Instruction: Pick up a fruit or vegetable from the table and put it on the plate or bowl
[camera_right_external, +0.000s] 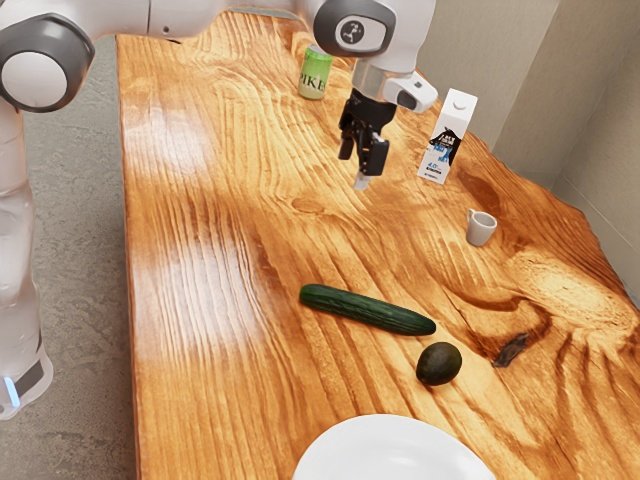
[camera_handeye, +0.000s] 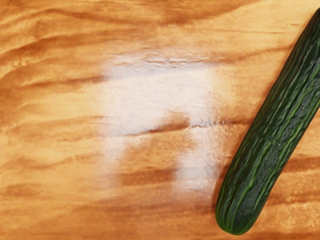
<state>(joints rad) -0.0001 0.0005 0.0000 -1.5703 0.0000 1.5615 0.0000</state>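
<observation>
The gripper (camera_right_external: 360, 165) hangs empty, fingers spread, well apart from the cucumber (camera_right_external: 367, 309) on the table (camera_right_external: 220, 250), with the avocado (camera_right_external: 439, 363) just beside the cucumber, the plate (camera_right_external: 390, 450) near it cut off, and the wrist view catching one cucumber end

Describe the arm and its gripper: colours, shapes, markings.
The arm has smooth white rounded shells and grey round joint caps; the cap near the hand bears a small white symbol. A blue light glows low on its base. The gripper is black and boxy, with two slim fingers.
</observation>
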